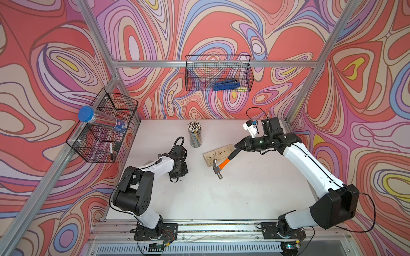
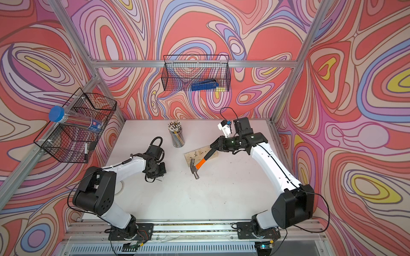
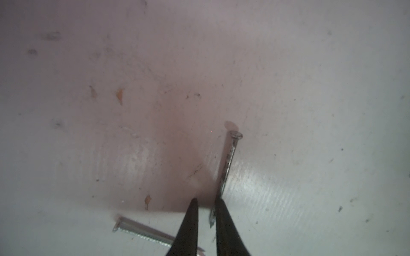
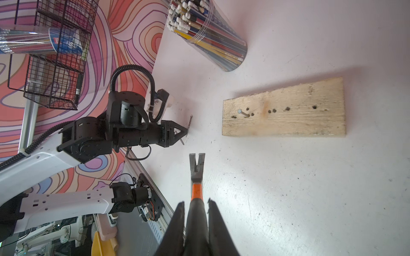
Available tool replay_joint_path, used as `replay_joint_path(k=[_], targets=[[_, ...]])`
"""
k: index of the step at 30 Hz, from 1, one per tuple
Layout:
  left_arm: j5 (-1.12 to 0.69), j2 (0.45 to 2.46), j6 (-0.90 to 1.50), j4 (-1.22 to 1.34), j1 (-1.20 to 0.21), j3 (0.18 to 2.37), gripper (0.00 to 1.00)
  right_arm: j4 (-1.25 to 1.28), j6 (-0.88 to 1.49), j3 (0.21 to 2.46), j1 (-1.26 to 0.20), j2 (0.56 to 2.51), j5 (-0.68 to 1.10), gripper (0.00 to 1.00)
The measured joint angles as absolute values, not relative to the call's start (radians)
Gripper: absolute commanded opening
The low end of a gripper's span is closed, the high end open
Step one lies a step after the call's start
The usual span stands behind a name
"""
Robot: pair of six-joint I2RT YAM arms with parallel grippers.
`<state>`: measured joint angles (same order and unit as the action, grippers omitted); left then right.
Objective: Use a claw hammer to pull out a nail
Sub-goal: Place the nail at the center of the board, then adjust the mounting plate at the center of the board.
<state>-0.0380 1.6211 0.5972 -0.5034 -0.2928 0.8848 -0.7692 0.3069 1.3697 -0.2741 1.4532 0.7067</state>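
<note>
Hammer (image 1: 221,165) up in the right tool (image 4: 195,202): the jaws are clamped on the black end of the handle, with the orange neck and steel head reaching out ahead. The head hangs just off the front side of the block (image 4: 288,115), near the middle of the surface (image 1: 244,199), and the claw is clear of the wood. Whether the head touches down, I cannot tell. The block lies nearer the back edge, and the nail (image 4: 243,113) stands tilted out of it near one end, among open holes. Toward the left edge, the left tool (image 3: 205,199) points down with only a narrow gap. A loose nail (image 3: 228,166) runs along one finger (image 3: 224,221), and bare surface shows between it and the other. A spare nail (image 3: 142,230) lies flat close by.
</note>
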Motion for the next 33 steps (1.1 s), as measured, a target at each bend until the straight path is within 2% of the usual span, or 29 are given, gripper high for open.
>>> replay_joint_path(k=[5,13,19,25,33], targets=[[-0.033,1.605,0.585,-0.518,-0.293,0.889,0.25,-0.751,0.31,1.361,-0.274,1.453,0.691,0.0],[-0.078,1.461,0.545,-0.484,-0.293,0.894,0.39,-0.736,0.316,1.349,-0.274,1.445,0.62,0.0],[-0.147,1.375,0.482,-0.39,-0.304,0.894,0.41,-0.722,0.324,1.335,-0.274,1.408,0.516,0.0],[-0.155,1.33,0.397,-0.334,-0.378,0.89,0.41,-0.706,0.343,1.333,-0.274,1.389,0.426,0.0],[-0.166,1.296,0.35,-0.194,-0.467,0.82,0.41,-0.687,0.346,1.295,-0.274,1.389,0.385,0.0]])
